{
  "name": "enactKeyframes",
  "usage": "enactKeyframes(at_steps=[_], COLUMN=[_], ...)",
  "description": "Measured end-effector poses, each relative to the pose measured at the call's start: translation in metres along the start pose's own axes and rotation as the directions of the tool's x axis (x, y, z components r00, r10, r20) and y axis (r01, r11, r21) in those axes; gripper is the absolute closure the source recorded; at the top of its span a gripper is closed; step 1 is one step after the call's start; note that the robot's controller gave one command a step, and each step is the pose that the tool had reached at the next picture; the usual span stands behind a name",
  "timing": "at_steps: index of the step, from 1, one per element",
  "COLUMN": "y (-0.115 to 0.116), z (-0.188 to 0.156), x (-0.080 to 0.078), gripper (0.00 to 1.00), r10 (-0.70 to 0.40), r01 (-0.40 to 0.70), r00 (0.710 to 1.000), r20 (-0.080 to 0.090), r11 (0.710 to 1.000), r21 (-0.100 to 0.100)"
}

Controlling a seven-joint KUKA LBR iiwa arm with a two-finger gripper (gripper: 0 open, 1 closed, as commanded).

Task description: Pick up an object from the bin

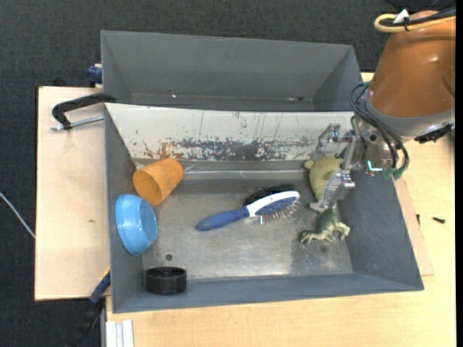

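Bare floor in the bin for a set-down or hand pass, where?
Free: front centre floor, between black cap, blue-handled hairbrush and green toy figure; also the back strip between orange cup and brush head. Crowded: right end, gripper by the figure and a pale yellowish lump; left wall has cup and blue bowl.

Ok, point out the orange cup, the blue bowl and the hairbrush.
orange cup (160, 181), camera view, its side wall.
blue bowl (134, 225), camera view, its inside.
hairbrush (248, 210), camera view, where handle meets head.

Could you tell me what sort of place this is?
Likely a robot grasping test rig: a scuffed grey metal bin, a robot arm's metal gripper inside it, and loose oddments like a blue-handled hairbrush.
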State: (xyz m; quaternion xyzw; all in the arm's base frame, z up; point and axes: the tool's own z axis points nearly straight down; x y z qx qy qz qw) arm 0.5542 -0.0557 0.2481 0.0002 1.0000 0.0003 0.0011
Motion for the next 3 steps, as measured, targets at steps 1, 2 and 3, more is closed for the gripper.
enactKeyframes(at_steps=[1, 2, 3], y=[0.030, 0.029, 0.036], z=[0.165, 0.160, 0.002], x=[-0.022, -0.024, -0.018], gripper=[0.00, 1.00, 1.00], r10=[0.070, 0.070, 0.065], r01=[-0.070, -0.070, -0.065], r00=[0.997, 0.998, 0.998], r20=[-0.008, -0.001, 0.011], r11=[0.998, 0.998, 0.998], r21=[-0.002, 0.000, -0.001])
